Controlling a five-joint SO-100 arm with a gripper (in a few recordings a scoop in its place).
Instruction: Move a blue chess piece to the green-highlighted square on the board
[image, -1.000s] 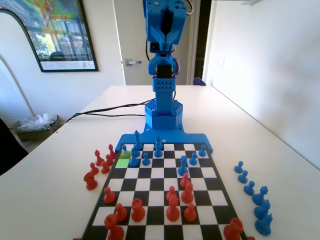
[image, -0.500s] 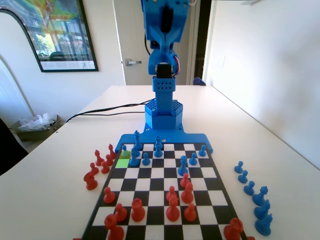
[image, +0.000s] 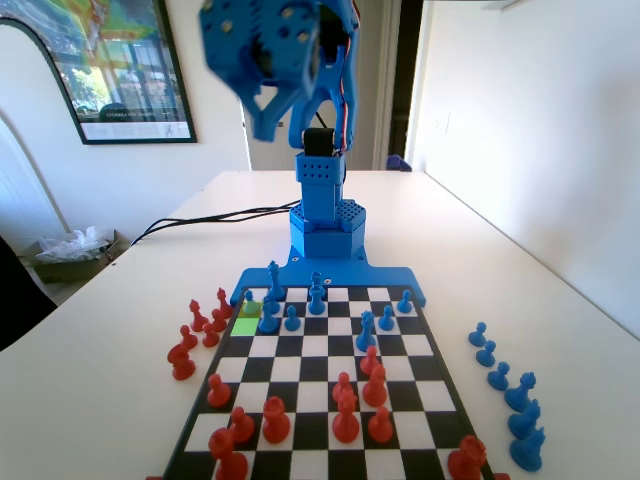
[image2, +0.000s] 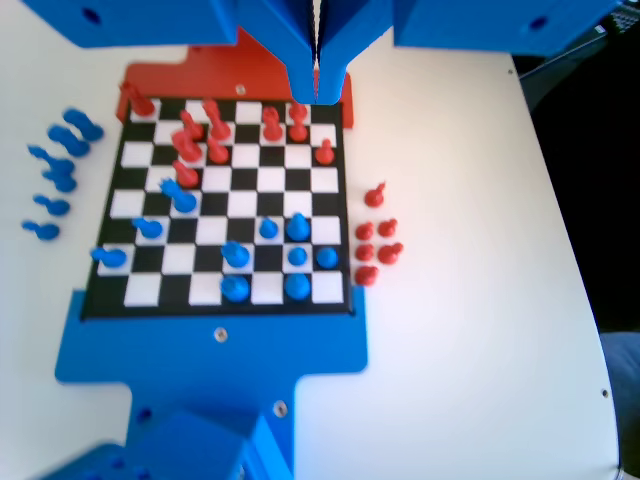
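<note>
Red captured pieces (image: 195, 335) cluster off the board's left edge in the fixed view, at about nine o'clock from the board's centre. Just right of them the green-highlighted square (image: 246, 325) sits in the leftmost column, at about ten o'clock. The blue chess piece (image: 249, 303), a small pawn tinted green, stands on the paler yellowish cell (image: 251, 309) touching that square's far side; its base is hard to make out. The board (image: 330, 400) is cut off at the bottom edge. High at twelve o'clock the gripper (image: 270, 125) hangs well above the table, blurred there. In the wrist view the gripper (image2: 317, 90) shows its jaws pressed together, empty, over the board's far rows. Blue captured pieces (image: 505, 390) stand at three o'clock, off the right edge.
</note>
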